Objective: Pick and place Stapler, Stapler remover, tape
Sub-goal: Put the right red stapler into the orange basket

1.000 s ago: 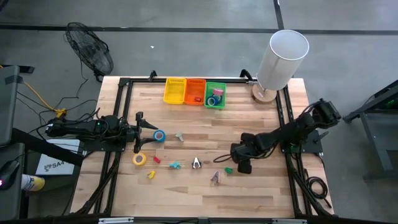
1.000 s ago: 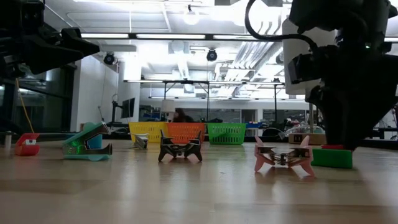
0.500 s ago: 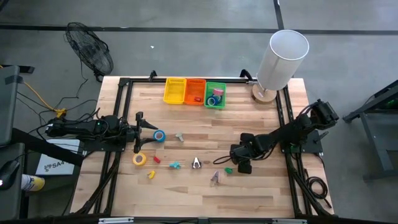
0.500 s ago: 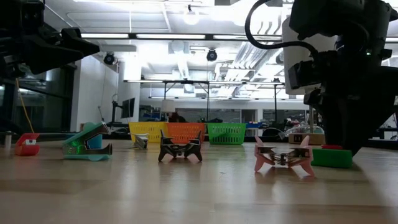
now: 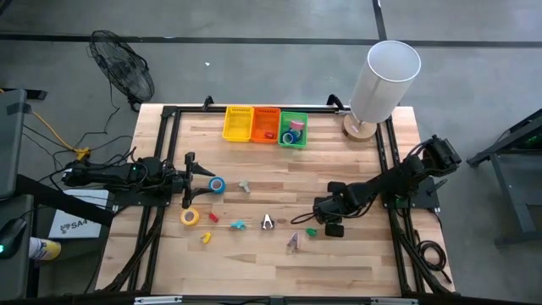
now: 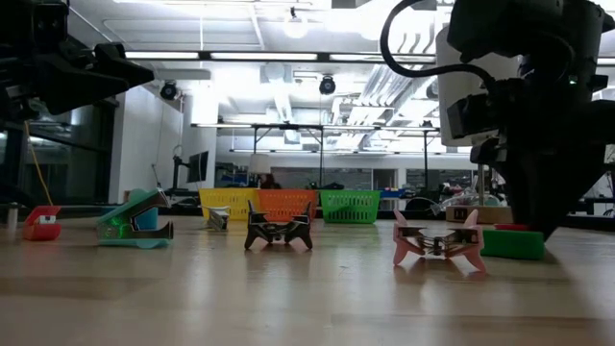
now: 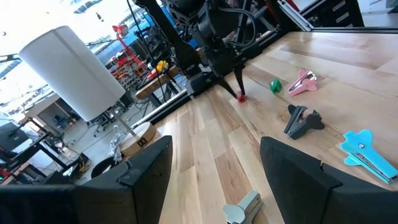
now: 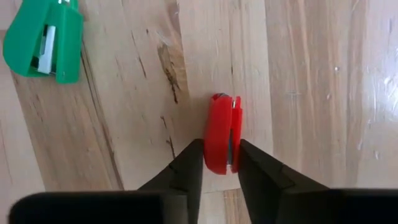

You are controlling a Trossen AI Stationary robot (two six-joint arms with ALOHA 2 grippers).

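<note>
While the right gripper (image 8: 216,167) is pinched on the small red stapler (image 8: 219,132), with the left gripper (image 7: 214,171) idling wide open, a straight lift is advised.

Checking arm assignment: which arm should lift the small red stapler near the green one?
Right. Its claw is already straddling the red stapler, fingers on both sides, beside the green stapler. The left claw sits open across the table by the blue tape roll.
</note>
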